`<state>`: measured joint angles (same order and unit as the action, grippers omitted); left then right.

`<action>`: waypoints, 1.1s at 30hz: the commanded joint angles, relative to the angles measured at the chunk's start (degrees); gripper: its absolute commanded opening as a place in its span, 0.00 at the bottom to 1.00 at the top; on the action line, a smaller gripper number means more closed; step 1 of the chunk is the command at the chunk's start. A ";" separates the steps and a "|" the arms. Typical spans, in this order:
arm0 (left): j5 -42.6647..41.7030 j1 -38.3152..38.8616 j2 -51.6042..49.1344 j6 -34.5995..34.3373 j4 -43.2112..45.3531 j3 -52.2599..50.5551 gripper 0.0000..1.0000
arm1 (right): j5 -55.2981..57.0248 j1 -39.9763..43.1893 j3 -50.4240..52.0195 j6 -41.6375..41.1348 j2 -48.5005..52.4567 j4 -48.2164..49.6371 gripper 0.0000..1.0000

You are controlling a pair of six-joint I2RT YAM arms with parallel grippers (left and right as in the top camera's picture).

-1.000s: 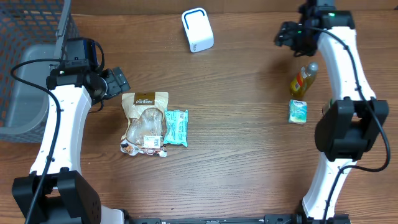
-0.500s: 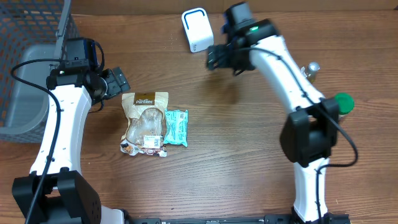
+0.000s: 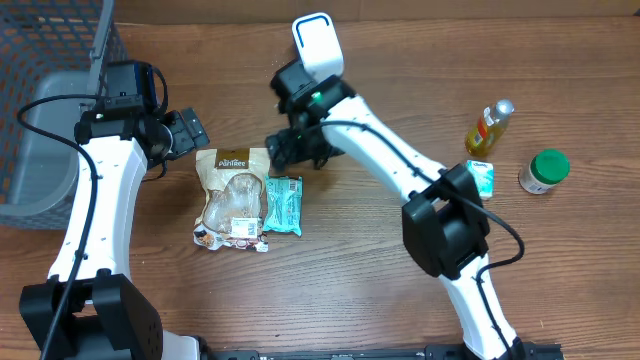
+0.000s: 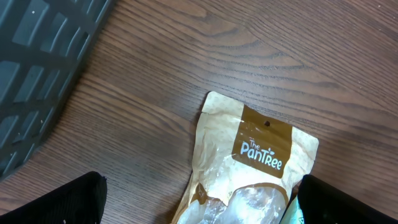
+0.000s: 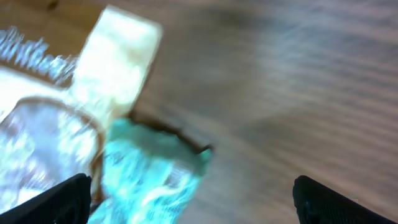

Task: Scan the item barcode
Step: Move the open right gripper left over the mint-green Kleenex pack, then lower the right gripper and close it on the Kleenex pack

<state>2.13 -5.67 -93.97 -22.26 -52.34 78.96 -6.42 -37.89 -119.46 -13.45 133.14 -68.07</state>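
A tan pouch (image 3: 233, 195) with a clear window and a white label low on its face lies flat on the table. A teal packet (image 3: 283, 204) lies against its right side. The white scanner (image 3: 316, 42) stands at the back, partly behind my right arm. My left gripper (image 3: 186, 132) hovers open just left of the pouch's top; its wrist view shows the pouch (image 4: 249, 162) between the spread fingertips (image 4: 68, 202). My right gripper (image 3: 288, 150) is open and empty above the packet's top end. Its blurred wrist view shows the teal packet (image 5: 149, 180) and the pouch (image 5: 50, 130).
A grey basket (image 3: 40, 130) sits at the left edge, also in the left wrist view as a basket (image 4: 37, 62). At the right stand a yellow bottle (image 3: 487, 127), a green-lidded jar (image 3: 545, 170) and a small teal box (image 3: 483, 175) partly behind my right arm.
My right arm has swept from the back right corner across the table to the pouch and teal packet. The left arm has stayed still.
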 commanded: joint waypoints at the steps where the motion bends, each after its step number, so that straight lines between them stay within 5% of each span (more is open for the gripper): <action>1: -0.26 0.07 0.61 0.44 0.09 0.70 1.00 | -0.33 -1.68 -0.52 -0.87 -0.48 -1.84 1.00; 16: -0.26 0.07 0.61 0.44 0.11 0.70 1.00 | 0.28 -3.37 -1.09 -6.49 -7.76 -11.39 1.00; 33: -0.26 0.17 0.61 0.44 0.09 0.70 1.00 | 0.31 -3.34 -0.55 -6.49 -7.76 -10.71 1.00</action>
<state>2.13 -5.65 -93.97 -22.26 -52.31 78.96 -6.59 -41.04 -119.57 -19.49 126.91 -79.00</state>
